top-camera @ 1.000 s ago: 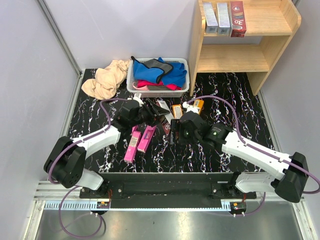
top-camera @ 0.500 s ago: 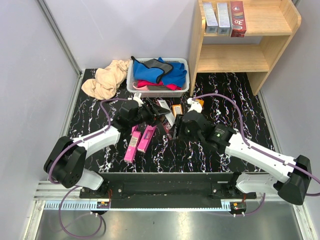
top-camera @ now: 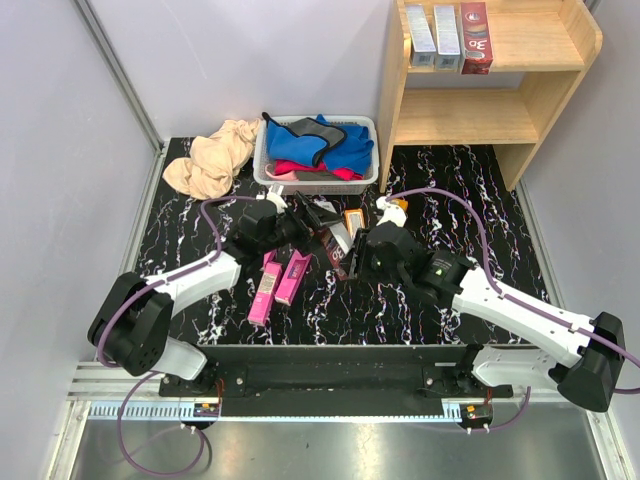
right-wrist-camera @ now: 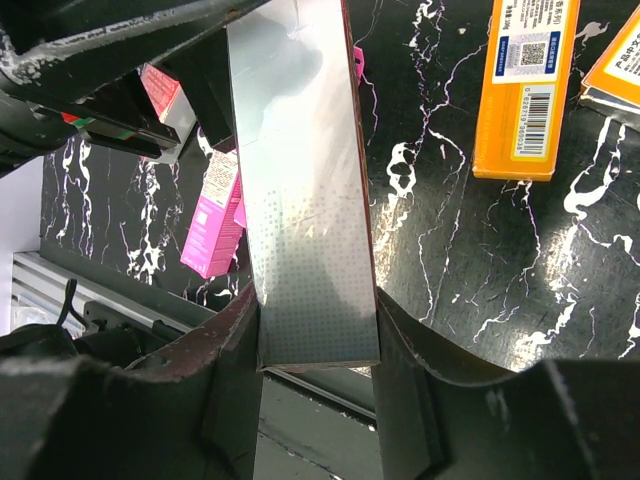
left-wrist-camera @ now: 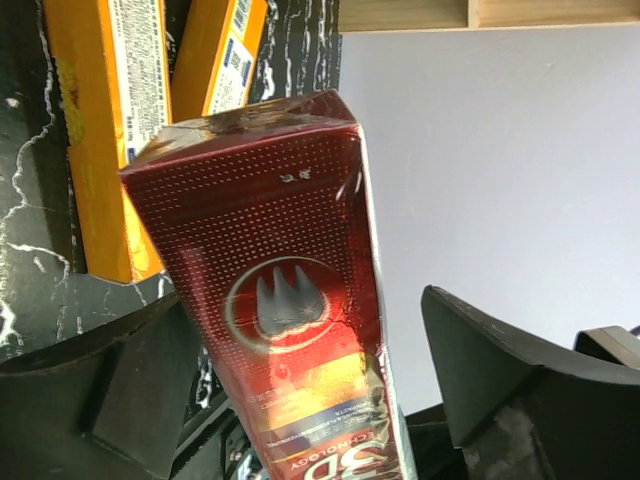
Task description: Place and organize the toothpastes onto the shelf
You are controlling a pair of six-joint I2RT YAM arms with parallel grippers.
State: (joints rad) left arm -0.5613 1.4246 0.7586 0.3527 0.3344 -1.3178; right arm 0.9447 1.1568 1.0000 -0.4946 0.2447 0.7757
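Note:
A dark red toothpaste box (top-camera: 336, 248) with a silver side hangs above the table between both arms. My right gripper (top-camera: 347, 260) is shut on its lower end; in the right wrist view both fingers of the right gripper (right-wrist-camera: 315, 330) press the sides next to the silver face of the box (right-wrist-camera: 300, 200). My left gripper (top-camera: 318, 222) is open around the other end: in the left wrist view the red box (left-wrist-camera: 290, 300) stands between the spread jaws of the left gripper (left-wrist-camera: 300, 330), with a gap on the right. The wooden shelf (top-camera: 560, 60) holds two silver-grey boxes (top-camera: 433, 35) and a red one (top-camera: 476, 38) on top.
Two pink boxes (top-camera: 278, 282) lie under the left arm. Orange boxes (top-camera: 353, 220) (right-wrist-camera: 525, 90) lie near the middle of the table. A white basket (top-camera: 262, 152) of coloured cloths and a beige cloth (top-camera: 213, 158) sit at the back left.
My left gripper has opened off the red box. My right gripper has closed on the box's lower end.

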